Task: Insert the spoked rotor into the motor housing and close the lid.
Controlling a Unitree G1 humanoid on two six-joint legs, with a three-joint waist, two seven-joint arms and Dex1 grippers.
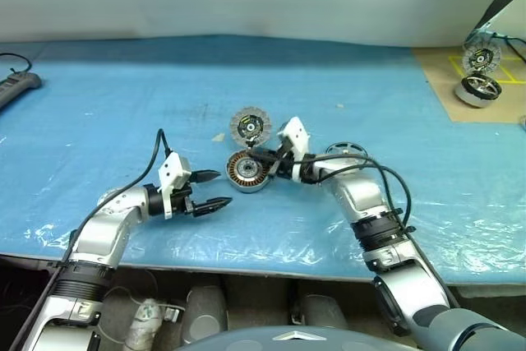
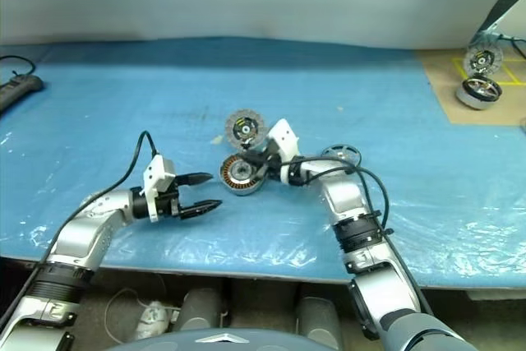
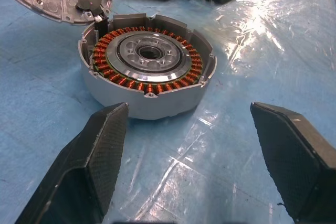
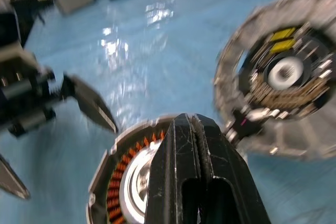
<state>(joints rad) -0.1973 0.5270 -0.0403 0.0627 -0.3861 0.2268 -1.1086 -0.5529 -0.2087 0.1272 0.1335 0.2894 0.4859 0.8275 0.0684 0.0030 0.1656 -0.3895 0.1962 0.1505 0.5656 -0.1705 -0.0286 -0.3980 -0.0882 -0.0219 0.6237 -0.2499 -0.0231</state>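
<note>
Inspecting the worktop (image 1: pixel 99 104) at this moment: the motor housing (image 1: pixel 246 172) lies open, its copper windings and silvery centre exposed, just ahead of the left claw (image 1: pixel 208 190), whose two fingers stand wide apart and grip nothing; the right claw (image 2: pixel 261 159) hangs directly over the housing's far rim with its fingers pressed flat together and nothing between them; the lid (image 1: pixel 250 126) stands tilted just beyond that claw, its inner face with dark centre turned toward the camera and its lower edge touching or nearly touching the housing rim; the spoked rotor (image 1: pixel 345 152) lies flat on the worktop behind the right claw, beside the right forearm and apart from the housing.

Judgement: the rotor is not yet seated and the lid is not yet closed, so the step in hand is fetching the rotor.

Recommendations: draw the right claw back from the housing without knocking the leaning lid; part its fingers before descending on the rotor's rim; grip across the rim rather than a thin spoke, which looks likely to slip; carry the ring level and centre its hub over the silvery bearing before lowering; use the left claw to steady the housing wall, since the plastic sheet looks slick and the can may slide.
</note>
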